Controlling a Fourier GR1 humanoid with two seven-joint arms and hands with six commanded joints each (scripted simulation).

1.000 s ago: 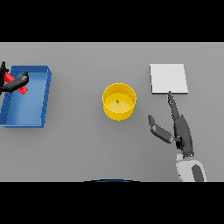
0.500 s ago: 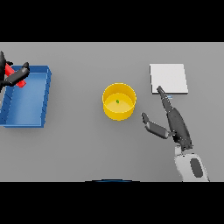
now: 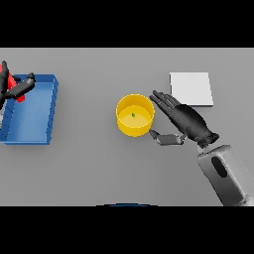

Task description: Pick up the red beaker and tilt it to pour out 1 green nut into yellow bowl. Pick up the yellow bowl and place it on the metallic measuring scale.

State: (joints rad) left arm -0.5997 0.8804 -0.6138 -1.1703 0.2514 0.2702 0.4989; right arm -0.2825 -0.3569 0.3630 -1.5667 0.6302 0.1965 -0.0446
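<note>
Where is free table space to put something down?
Bare table lies between the blue tray and the yellow bowl, and along the near edge. It is crowded where the right robot hand reaches between the bowl and the scale.

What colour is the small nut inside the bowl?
Green; the nut shows in the head view, lying in the yellow bowl.

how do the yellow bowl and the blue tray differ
The yellow bowl is round; the blue tray is rectangular. The bowl sits mid-table beside the right hand; the tray sits at the left edge. The bowl holds a green nut. Both are open-topped.
</note>
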